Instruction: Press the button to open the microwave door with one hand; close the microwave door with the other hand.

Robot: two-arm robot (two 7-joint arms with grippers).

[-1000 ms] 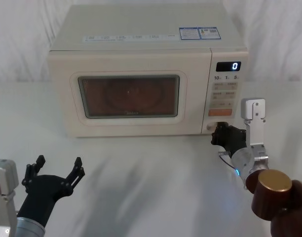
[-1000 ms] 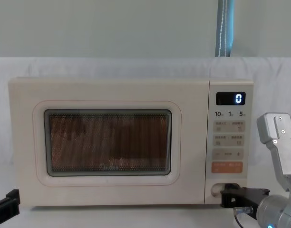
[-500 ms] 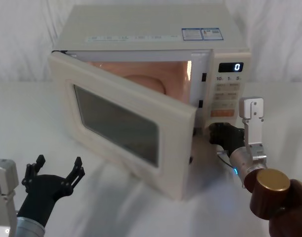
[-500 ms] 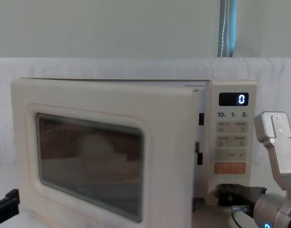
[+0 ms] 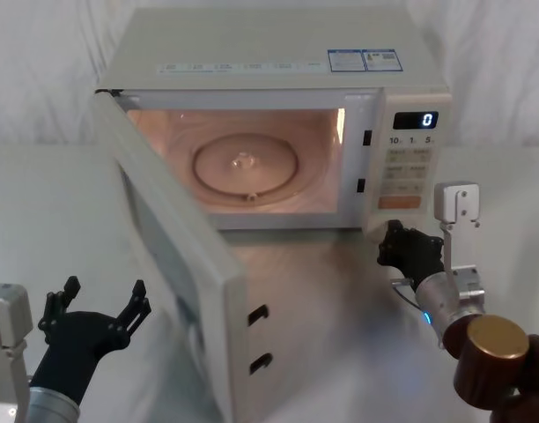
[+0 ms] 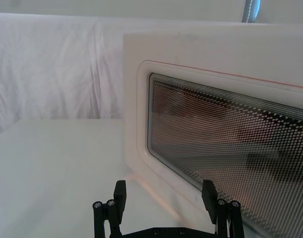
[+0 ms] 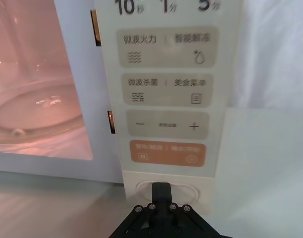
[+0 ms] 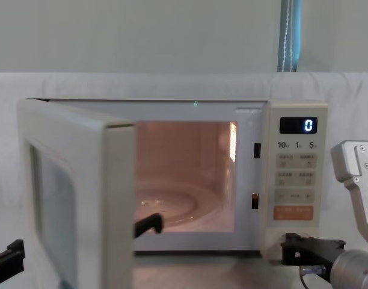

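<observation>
1. Left gripper (image 5: 100, 303): black, long-fingered, low at the robot's left over the white table (image 5: 340, 300). Fingers spread wide apart, grasping nothing. In the left wrist view its fingertips (image 6: 121, 190) stand just short of the door's outer face, not touching it.

2. Right gripper (image 5: 402, 248): black, blocky, on a grey wrist with a brown cylindrical joint behind. It sits low at the robot's right, in front of the keypad panel's foot. In the right wrist view its jaws come together into one narrow tip, clenched with nothing between them, and that tip (image 7: 160, 191) lies against the button.

3. Microwave door (image 5: 177, 264): cream panel with dark glass window, swung far open on its left hinge and standing out toward the robot, latch edge nearest. Two dark latch hooks show on that edge. The left wrist view shows the window (image 6: 230, 153) from outside.

4. Button (image 7: 166, 191): wide cream pill-shaped key at the bottom of the keypad panel, just below the orange key (image 7: 167, 153); partly covered by the right gripper's tip.

5. Keypad panel (image 5: 409, 167): narrow, right of the cavity; display reads "0".

6. Cavity (image 5: 243, 163): lit warm pink, glass turntable (image 5: 245, 164) on its floor.

7. Microwave body (image 5: 269, 40): cream, labels on top, white drapery behind.
</observation>
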